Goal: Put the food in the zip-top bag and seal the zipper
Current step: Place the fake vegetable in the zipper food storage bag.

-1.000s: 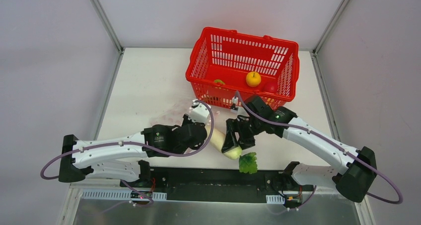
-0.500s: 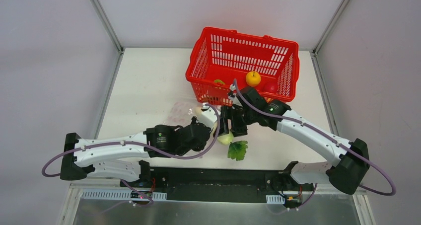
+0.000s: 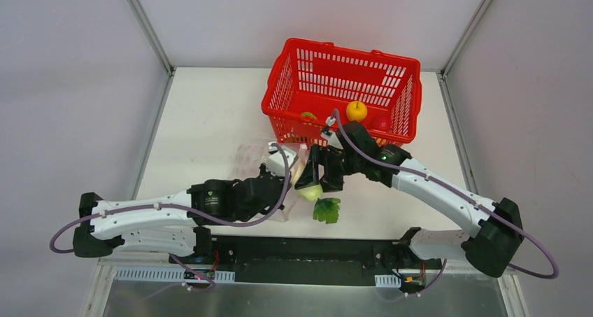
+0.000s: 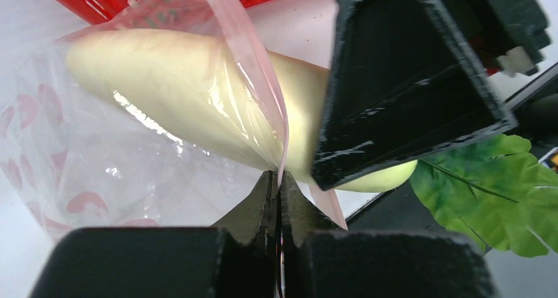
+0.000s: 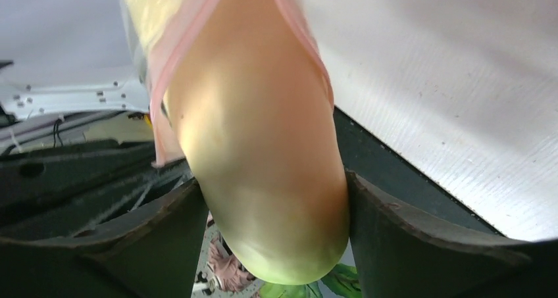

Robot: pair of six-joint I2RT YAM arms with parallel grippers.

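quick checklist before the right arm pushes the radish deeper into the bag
1. Left gripper shut on the pinkish-red zipper strip of the clear plastic bag: ok.
2. Right gripper around the long white radish: ok.
3. Radish tip inside the bag mouth: ok.
4. Radish fully in: not ok, its pale green end and green leaves are outside.
5. Room left in the bag: cannot tell.

Radish [image 3: 310, 189] mostly hidden under right gripper [image 3: 320, 171]; only pale green end and part of white body show. Zip-top bag [image 4: 79, 166] cut off at wrist picture's left side, faint from above. Green piece [image 3: 308, 115] in basket [image 3: 349, 68], near counter's far edge: too small to tell kind.
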